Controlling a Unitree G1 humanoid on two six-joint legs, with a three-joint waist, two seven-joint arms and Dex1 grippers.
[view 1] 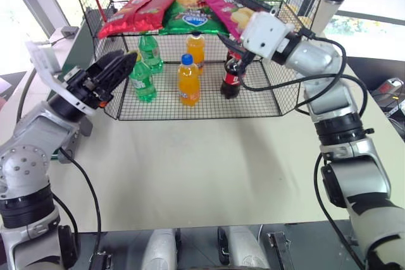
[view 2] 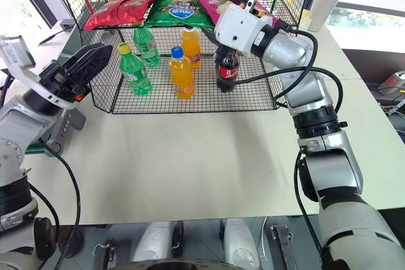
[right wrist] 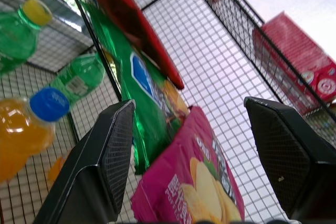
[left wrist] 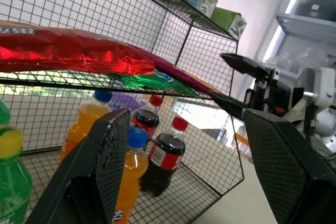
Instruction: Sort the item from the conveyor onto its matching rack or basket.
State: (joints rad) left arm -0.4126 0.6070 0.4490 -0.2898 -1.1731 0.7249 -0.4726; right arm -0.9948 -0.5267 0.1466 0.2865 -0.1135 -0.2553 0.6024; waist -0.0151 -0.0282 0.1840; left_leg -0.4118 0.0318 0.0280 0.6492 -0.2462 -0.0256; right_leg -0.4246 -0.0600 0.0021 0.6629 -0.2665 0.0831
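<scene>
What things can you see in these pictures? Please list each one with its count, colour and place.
Wire rack: one, black, at the table's far side.
Pink snack bag: one, magenta, upper tier, at the right end of the row of bags.
Green snack bag: one, upper tier, middle.
Red snack bags: two, upper tier, left.
Green bottles: two, lower tier, left.
Orange bottles: two, lower tier, middle.
Cola bottles: two, dark with red caps, lower tier, right.
Tumbler: one, white with dark lid, right of the rack.
Table: one, cream.
Left gripper: black, open, left of the rack.
Right gripper: black, open, empty, by the pink bag.
</scene>
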